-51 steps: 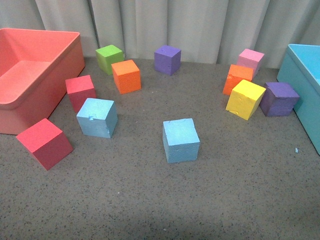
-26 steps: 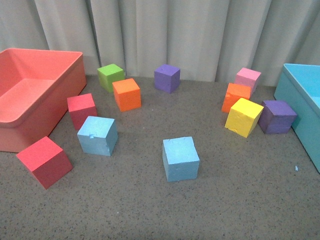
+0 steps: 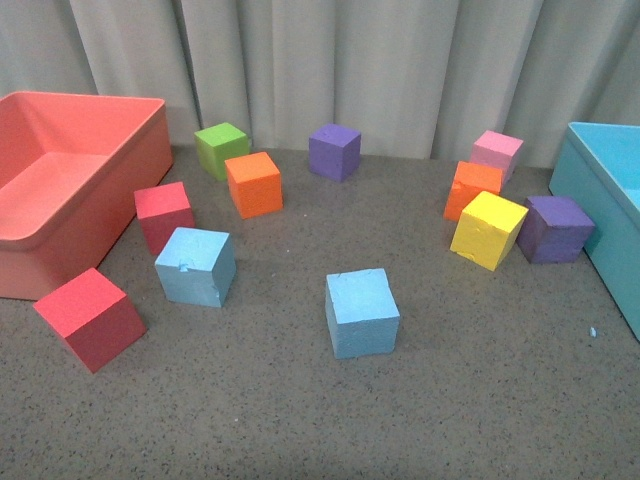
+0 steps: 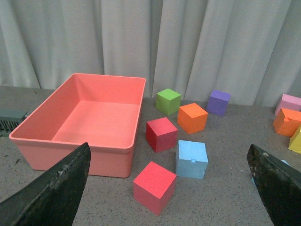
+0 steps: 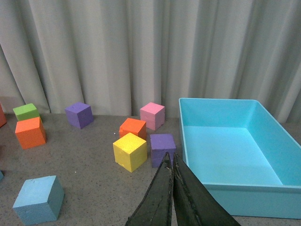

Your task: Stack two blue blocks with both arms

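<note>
Resting apart on the worktop: notched blue block, other blue block. Left gripper spread wide; right gripper pressed together.

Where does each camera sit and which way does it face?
Front: on the body, looking down across the grey table to the curtain; no arm shows.
Left wrist: behind the open left tool, facing the salmon bin.
Right wrist: behind the shut right tool, facing the turquoise bin.
Shared: front and left wrist both show the notched blue block.
</note>
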You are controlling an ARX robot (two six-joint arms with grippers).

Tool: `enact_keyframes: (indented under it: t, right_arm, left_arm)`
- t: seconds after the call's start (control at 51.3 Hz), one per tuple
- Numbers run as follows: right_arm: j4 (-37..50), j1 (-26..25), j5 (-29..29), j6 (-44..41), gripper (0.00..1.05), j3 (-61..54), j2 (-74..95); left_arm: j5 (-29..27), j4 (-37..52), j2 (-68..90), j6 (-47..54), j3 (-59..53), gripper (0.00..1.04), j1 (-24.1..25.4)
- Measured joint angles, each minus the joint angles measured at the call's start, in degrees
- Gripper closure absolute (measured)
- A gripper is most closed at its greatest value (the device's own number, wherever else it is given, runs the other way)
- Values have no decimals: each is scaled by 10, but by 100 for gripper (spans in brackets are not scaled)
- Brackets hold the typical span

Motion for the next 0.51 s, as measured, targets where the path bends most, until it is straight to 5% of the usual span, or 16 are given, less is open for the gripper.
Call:
enact_keyframes:
  t: [0.507]
  right_arm:
    - [-136,0,-2,0,104,0,-131]
  left_arm:
    - [0,0,0,0,0,7,0]
